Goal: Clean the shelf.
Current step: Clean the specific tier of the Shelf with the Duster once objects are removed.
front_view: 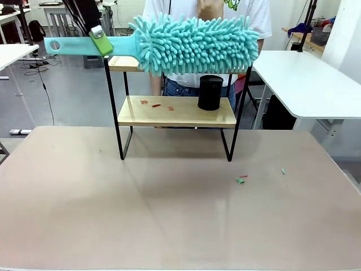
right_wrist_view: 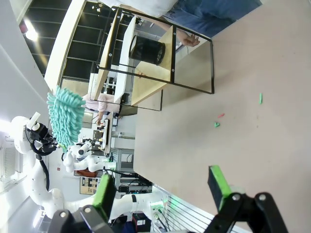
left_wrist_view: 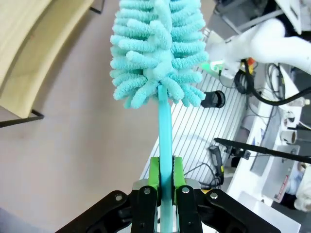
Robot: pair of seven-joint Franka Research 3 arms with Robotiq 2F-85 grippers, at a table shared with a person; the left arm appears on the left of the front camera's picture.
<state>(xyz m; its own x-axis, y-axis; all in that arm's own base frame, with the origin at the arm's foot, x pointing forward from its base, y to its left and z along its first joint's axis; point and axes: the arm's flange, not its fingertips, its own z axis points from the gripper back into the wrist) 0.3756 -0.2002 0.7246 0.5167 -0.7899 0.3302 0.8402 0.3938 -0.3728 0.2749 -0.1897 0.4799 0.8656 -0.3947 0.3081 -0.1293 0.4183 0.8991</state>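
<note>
Left gripper (left_wrist_view: pixel 165 187) jaws clamped on the teal duster (front_view: pixel 197 44) handle, head across the top board of the shelf (front_view: pixel 175 113). Shelf stands mid far edge of the bench (front_view: pixel 169 214), black cup (front_view: pixel 210 92) on its lower board. Right gripper (right_wrist_view: pixel 163 187) jaws wide apart, holding nothing.

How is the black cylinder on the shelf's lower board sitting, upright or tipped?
Upright: in the front view the black cylinder stands on its flat base on the shelf's lower board, its sides vertical.
</note>
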